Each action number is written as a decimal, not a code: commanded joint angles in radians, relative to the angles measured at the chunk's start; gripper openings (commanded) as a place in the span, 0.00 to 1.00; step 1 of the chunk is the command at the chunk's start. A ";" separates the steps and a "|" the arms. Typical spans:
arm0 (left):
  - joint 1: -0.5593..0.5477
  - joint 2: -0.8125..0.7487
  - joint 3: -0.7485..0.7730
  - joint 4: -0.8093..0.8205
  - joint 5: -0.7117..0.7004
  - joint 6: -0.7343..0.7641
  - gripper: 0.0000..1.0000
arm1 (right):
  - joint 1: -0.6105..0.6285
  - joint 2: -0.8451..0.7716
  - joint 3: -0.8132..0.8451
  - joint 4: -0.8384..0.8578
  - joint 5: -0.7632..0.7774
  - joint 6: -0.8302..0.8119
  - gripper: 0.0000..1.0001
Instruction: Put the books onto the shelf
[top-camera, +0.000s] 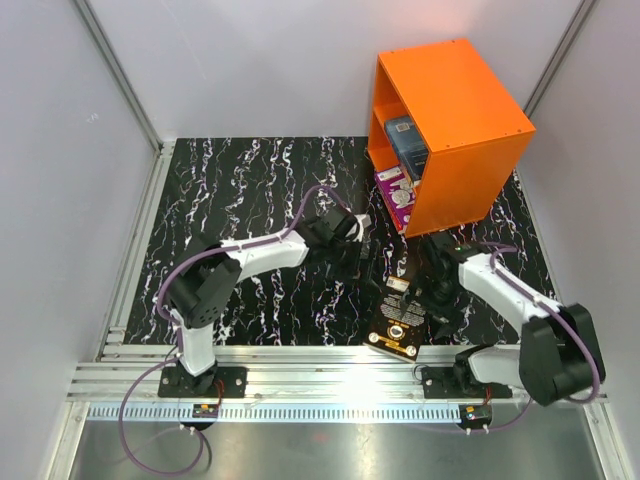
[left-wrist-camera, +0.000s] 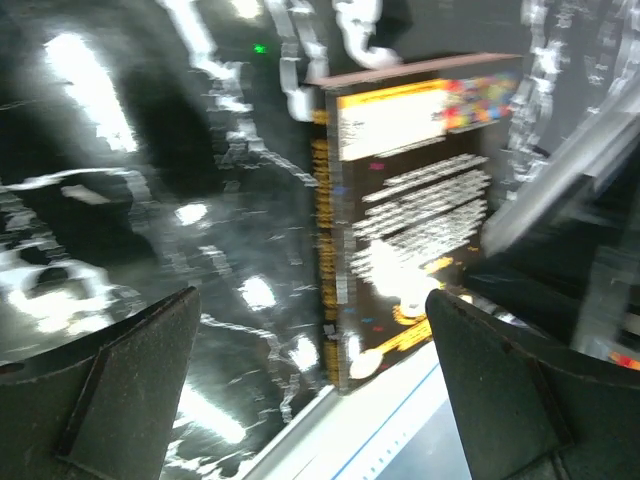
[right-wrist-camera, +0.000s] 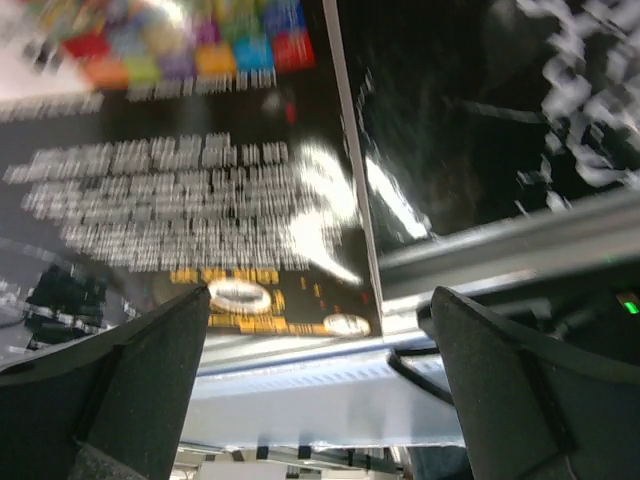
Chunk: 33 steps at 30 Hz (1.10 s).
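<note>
Wide apart and empty, the right gripper (right-wrist-camera: 320, 295) hangs over the black book (right-wrist-camera: 180, 180). The left gripper (left-wrist-camera: 310, 300) also gapes, holding nothing. That book lies flat, overlapping the rail (top-camera: 300, 365) at the table (top-camera: 250, 190) edge. The shelf (top-camera: 460, 120) already holds a grey-blue book (top-camera: 403, 140) above and a purple one (top-camera: 396, 192) below. Both arms crowd the route to the shelf.

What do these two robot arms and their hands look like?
The left arm and right arm are white links between chunky black joints, trailing purple cables. The left hand and right hand each have two dark grey, wedge-shaped fingers.
</note>
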 joint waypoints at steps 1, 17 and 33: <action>-0.014 -0.004 -0.001 0.103 0.059 -0.061 0.99 | -0.008 0.097 -0.054 0.218 -0.063 0.029 1.00; -0.051 0.078 -0.050 0.158 0.127 -0.129 0.99 | -0.011 0.266 0.029 0.304 0.014 0.046 0.38; -0.049 0.039 -0.217 0.548 0.344 -0.311 0.99 | -0.010 0.141 0.185 0.285 -0.026 0.037 0.00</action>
